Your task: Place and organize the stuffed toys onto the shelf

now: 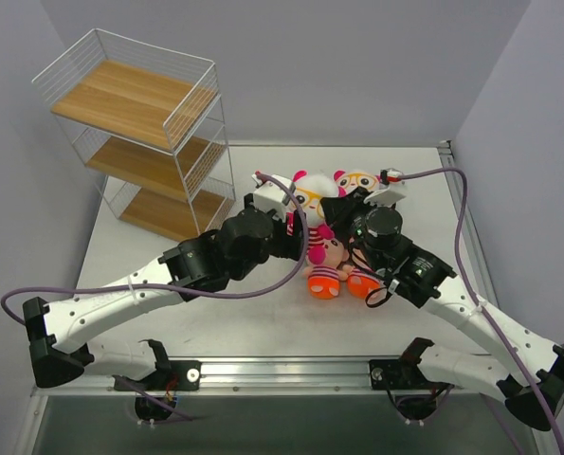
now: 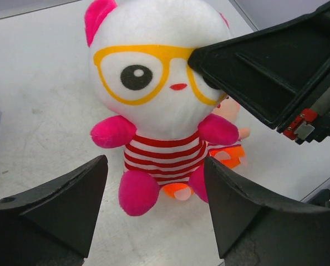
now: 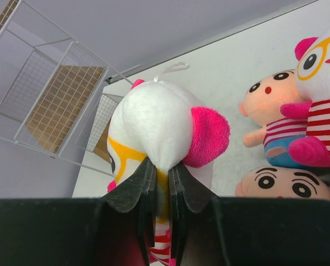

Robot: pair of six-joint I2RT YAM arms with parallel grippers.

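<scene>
A white-headed stuffed toy (image 2: 153, 72) with yellow glasses, pink ears and a red-striped shirt hangs upright above the table. My right gripper (image 3: 160, 166) is shut on the side of its head (image 3: 159, 124). My left gripper (image 2: 153, 166) is open, a finger (image 2: 70, 205) on each side of the toy's pink feet, not gripping. In the top view both grippers meet at this toy (image 1: 312, 197) mid-table, left gripper (image 1: 296, 216), right gripper (image 1: 343, 206). The shelf (image 1: 139, 142) stands at the back left with bare boards.
More stuffed toys crowd beside the held one: a second white-headed one (image 1: 357, 180), a peach one with orange bottoms (image 1: 327, 265), and peach faces (image 3: 267, 111) (image 3: 281, 185) in the right wrist view. The shelf's wire mesh (image 3: 54, 105) rises behind the toy.
</scene>
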